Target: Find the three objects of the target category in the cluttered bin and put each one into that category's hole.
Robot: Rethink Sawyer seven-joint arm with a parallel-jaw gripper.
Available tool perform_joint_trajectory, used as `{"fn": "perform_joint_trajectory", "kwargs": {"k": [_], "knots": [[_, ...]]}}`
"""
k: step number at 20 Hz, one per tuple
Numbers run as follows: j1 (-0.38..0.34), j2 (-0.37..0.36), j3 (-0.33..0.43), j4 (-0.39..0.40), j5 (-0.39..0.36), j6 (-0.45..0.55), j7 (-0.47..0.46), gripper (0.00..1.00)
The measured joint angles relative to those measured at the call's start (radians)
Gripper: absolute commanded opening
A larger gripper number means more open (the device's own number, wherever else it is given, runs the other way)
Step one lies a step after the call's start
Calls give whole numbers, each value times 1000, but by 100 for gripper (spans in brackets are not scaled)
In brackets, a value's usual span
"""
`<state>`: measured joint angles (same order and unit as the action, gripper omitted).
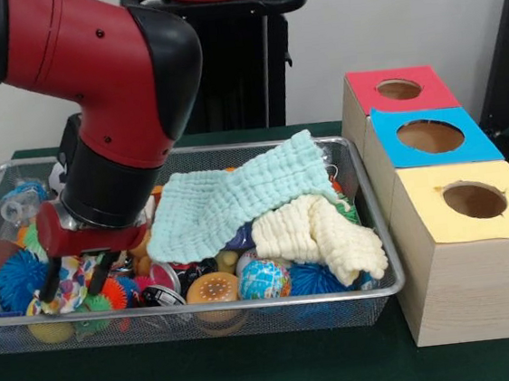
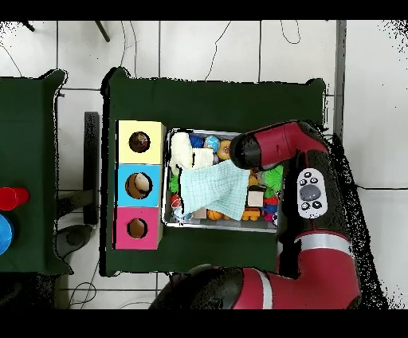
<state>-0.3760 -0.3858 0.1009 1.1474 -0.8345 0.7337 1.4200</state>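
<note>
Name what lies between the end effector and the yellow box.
In the front view, between the end effector and the yellow box lie the mint cloth, cream cloth and toys.

— What sits in the middle of the frame?
— A wire bin (image 2: 170,179) on a dark green table (image 2: 215,100), full of small toys, with a pale green cloth (image 2: 213,189) spread across its centre and a cream cloth (image 2: 183,151) towards its upper left.
— And to the left of the bin?
— Three boxes in a column, touching one another: a yellow box (image 2: 140,142) on top, a blue box (image 2: 139,186) in the middle, a pink box (image 2: 137,228) lowest. Each has a round hole in its top.
— Where is the arm?
— The red arm (image 2: 279,147) rises from the bottom of the frame, bends at the right and reaches left over the bin's upper right part. It hides the gripper beneath it.
</note>
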Motion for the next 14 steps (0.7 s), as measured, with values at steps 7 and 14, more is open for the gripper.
{"fn": "perform_joint_trajectory", "kwargs": {"k": [7, 14], "knots": [[37, 2, -72, -3, -1, 5, 0, 100], [45, 11, -125, -3, -1, 7, 0, 0]]}}
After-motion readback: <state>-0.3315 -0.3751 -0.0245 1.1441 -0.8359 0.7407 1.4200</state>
